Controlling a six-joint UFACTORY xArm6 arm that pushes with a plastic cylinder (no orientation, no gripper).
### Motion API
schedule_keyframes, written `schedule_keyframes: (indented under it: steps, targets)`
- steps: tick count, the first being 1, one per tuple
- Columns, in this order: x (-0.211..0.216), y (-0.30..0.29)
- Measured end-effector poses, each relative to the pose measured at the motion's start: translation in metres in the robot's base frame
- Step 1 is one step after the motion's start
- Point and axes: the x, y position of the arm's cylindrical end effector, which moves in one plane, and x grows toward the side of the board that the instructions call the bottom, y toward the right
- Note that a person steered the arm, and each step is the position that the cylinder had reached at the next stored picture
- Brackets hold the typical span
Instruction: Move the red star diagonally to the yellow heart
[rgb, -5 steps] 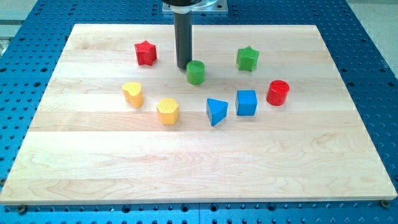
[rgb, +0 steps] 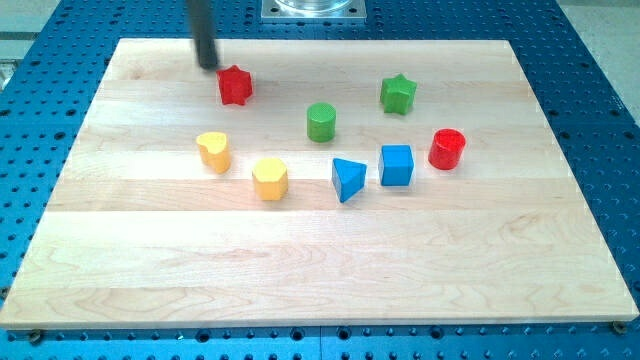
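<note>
The red star (rgb: 235, 85) lies near the view's top left of the wooden board (rgb: 150, 250). The yellow heart (rgb: 213, 151) lies below it, slightly to the left. My tip (rgb: 208, 66) stands just up and to the left of the red star, a small gap apart. A second yellow block, hexagon-like (rgb: 270, 179), lies to the right of the heart.
A green cylinder (rgb: 321, 122) sits at the centre top, a green star (rgb: 398, 94) to its right. A blue triangle (rgb: 348, 179), a blue cube (rgb: 397, 165) and a red cylinder (rgb: 447, 149) lie in a row at the right.
My tip moved from beside the green cylinder leftward and up to the upper left of the red star. The green cylinder shifted slightly right and down. Other blocks did not move.
</note>
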Motion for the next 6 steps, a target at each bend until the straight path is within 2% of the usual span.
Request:
schedule_keyframes:
  steps: [1, 2, 3, 4, 5, 6]
  targets:
    - [0.036, -0.019]
    - [0.063, 0.024]
    - [0.061, 0.09]
    - [0.059, 0.132]
    - [0.024, 0.128]
    - [0.019, 0.19]
